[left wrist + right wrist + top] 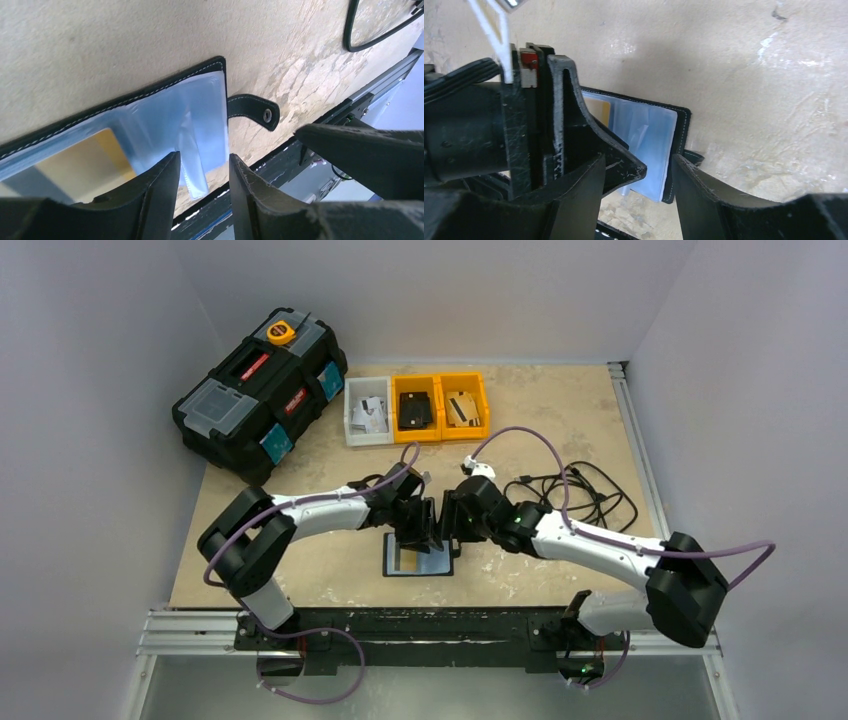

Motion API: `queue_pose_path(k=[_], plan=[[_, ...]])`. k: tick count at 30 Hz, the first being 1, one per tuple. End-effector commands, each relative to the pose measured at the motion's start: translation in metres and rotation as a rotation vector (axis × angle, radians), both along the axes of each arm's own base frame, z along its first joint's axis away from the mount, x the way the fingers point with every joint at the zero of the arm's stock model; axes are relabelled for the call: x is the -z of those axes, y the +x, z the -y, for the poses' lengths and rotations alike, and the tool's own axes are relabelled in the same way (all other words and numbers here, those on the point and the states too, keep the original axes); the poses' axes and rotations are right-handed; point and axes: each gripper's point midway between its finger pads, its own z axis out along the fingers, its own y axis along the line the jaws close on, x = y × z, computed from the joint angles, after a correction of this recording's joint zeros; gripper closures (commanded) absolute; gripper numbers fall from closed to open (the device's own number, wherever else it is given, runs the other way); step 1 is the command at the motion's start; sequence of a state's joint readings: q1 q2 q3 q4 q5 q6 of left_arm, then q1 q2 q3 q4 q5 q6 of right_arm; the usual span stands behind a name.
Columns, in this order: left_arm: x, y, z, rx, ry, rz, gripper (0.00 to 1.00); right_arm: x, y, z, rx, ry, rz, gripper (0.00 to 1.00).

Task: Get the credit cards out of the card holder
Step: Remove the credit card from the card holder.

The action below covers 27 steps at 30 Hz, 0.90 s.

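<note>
Left gripper [203,165] hangs spread over the open card holder [150,92]; right gripper [638,170] gapes too. Credit cards [165,120] sit inside, none out.

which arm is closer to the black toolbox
Left. The left arm lies on the toolbox side, just in front of it; the right arm comes in from the opposite side, by the coiled cable.

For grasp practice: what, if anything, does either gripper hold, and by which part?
Nothing: left gripper and right gripper stand open above the black leather card holder.
</note>
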<state>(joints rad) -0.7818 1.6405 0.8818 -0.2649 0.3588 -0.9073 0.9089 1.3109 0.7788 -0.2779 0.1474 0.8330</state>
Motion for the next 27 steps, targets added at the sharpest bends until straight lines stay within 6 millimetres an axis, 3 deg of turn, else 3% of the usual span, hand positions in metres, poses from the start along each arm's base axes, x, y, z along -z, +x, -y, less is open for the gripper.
queue_pose_path(k=[1,9,19,27], plan=[[-0.017,0.012,0.029,0.011,-0.095,0.017,0.58,-0.009,0.002,0.015,0.072,0.006,0.028,0.48],[-0.027,0.014,0.035,0.022,-0.116,0.029,0.48,-0.022,0.001,0.025,0.109,0.034,0.054,0.48],[-0.065,0.013,0.031,0.036,-0.146,0.090,0.28,-0.050,0.002,0.017,0.095,0.103,0.086,0.49],[-0.091,0.014,0.030,0.045,-0.181,0.131,0.19,-0.050,0.002,0.017,0.096,0.106,0.080,0.49]])
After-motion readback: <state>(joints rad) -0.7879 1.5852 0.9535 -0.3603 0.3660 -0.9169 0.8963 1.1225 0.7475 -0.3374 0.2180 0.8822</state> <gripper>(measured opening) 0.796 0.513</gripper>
